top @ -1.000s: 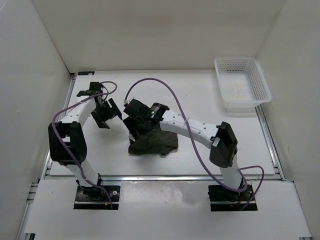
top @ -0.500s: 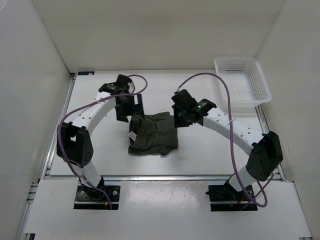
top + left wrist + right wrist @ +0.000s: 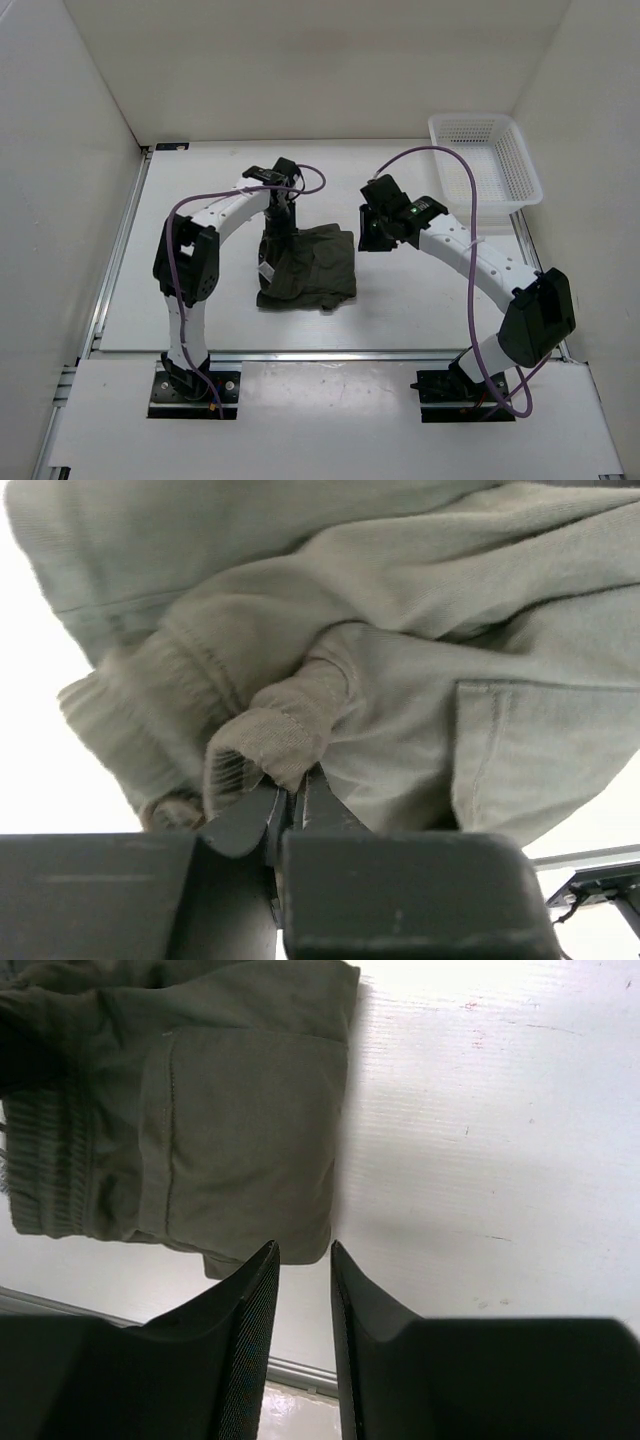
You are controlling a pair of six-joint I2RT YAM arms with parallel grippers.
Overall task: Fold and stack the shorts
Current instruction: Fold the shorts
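The dark olive shorts (image 3: 312,268) lie crumpled on the white table, with a small white tag (image 3: 265,270) at their left edge. My left gripper (image 3: 278,226) sits at their back left corner. In the left wrist view, that left gripper (image 3: 295,780) is shut on a bunched fold of the ribbed waistband of the shorts (image 3: 420,680). My right gripper (image 3: 372,236) hovers just to the right of the shorts. The right wrist view has the right gripper (image 3: 302,1248) with a narrow gap, nothing between its fingers, and the shorts (image 3: 230,1110) ahead to its left.
A white mesh basket (image 3: 485,170) stands at the back right corner. White walls close in the table on the left, back and right. A metal rail (image 3: 330,353) runs along the near edge.
The left arm swung right to the shorts and shut on the waistband. The right gripper closed partway and moved to the right side of the shorts; the left part of the shorts is now bunched in the left gripper.
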